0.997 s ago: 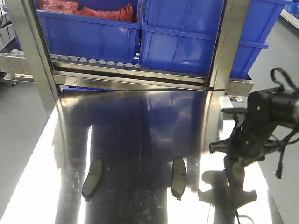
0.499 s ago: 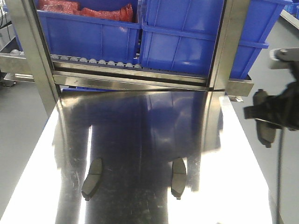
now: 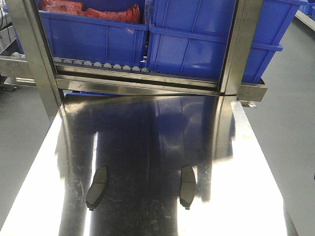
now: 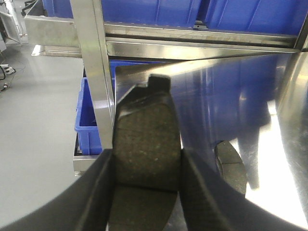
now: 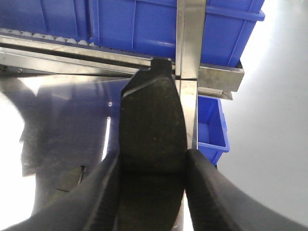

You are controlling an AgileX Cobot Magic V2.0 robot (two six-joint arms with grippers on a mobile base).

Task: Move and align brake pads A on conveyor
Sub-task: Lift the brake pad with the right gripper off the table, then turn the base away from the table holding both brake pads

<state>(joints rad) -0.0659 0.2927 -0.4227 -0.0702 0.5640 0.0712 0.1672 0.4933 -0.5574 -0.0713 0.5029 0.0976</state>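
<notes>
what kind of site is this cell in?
Likely a factory parts-handling station: blue plastic bins on a roller rack, a polished steel table, and brake pads lying on it.

Thick matte-black ribbed fingers (image 5: 211, 192)

Shiny steel bench (image 3: 147, 142) fills most of the front view, super reflective, scuffed up. Behind it there's a steel rack (image 3: 34, 59) with a roller track (image 3: 98, 65) carrying big blue plastic bins (image 3: 192, 44). The left one has red stuff (image 3: 88, 10) in it. Another blue bin (image 5: 211, 125) sits low beside an upright, over the grey floor (image 3: 290, 108).
</notes>
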